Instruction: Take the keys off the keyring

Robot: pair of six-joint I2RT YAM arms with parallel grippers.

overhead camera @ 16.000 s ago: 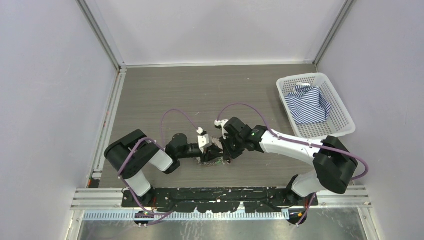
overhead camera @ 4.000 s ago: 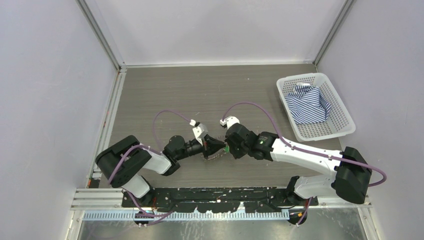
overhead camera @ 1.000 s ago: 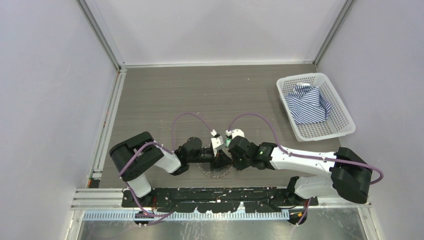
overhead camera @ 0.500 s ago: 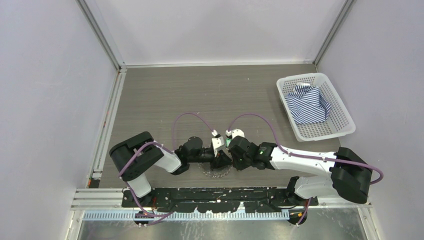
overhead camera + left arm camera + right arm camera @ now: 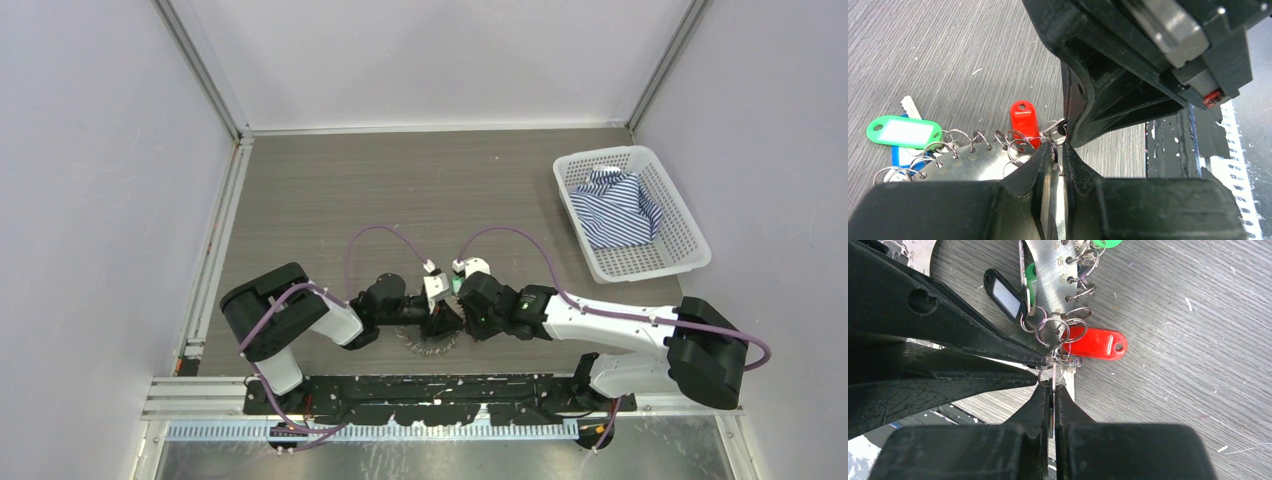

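The keyring (image 5: 973, 162) is a flat silvery disc with small wire loops along its rim, lying low over the table. My left gripper (image 5: 1058, 152) is closing on its edge. A red-headed key (image 5: 1023, 119) and a green one (image 5: 903, 131) over a blue one (image 5: 899, 156) hang from the loops. My right gripper (image 5: 1053, 388) faces the left one tip to tip, shut on a thin silver key that hangs from a loop beside the red key (image 5: 1095, 344). A black-headed key (image 5: 1005, 296) lies by the disc (image 5: 1048, 282). From above, both grippers (image 5: 447, 325) meet over the keyring (image 5: 425, 346).
A white basket (image 5: 684, 252) holding a striped shirt (image 5: 615, 207) stands at the back right. The black base rail (image 5: 430, 388) runs close in front of the grippers. The left gripper's dark fingers (image 5: 948, 342) fill the left of the right wrist view.
Over the last second nothing has visibly moved. Compared with four seconds ago, both grippers and the keyring sit closer to the near edge of the table.
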